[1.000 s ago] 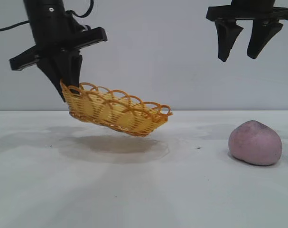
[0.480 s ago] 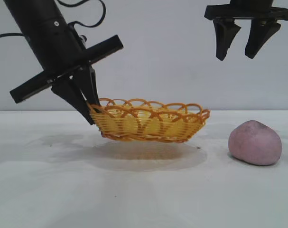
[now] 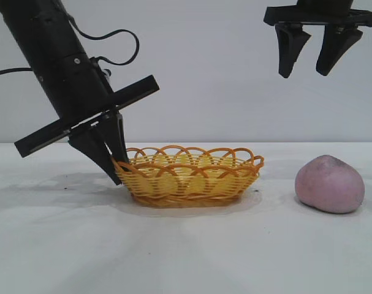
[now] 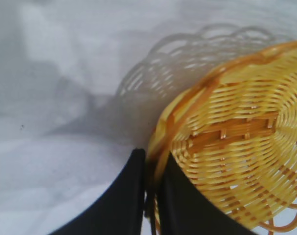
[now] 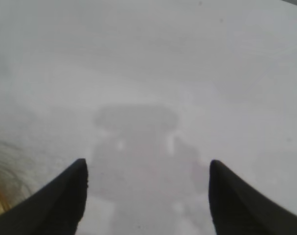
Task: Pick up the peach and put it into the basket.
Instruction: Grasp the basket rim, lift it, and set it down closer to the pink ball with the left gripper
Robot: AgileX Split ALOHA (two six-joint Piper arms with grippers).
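Beside the basket point(image 3: 189, 177), in the exterior view, the peach point(image 3: 330, 184) lies apart on the surface point(image 3: 186, 245), past the end farthest from the left gripper point(image 3: 115, 162), which pinches the rim at the other end. The right gripper point(image 3: 315, 52) hangs spread almost above the peach, plainly the nearer arm

In the left wrist view, dark fingers point(image 4: 126, 200) clamp the basket point(image 4: 236, 147) rim

In the right wrist view, spread fingers point(image 5: 65, 196) frame bare surface point(image 5: 148, 73); no peach shows

Matte black arms, a looping black cable, each hand point(image 3: 312, 58) with tapered fingers.
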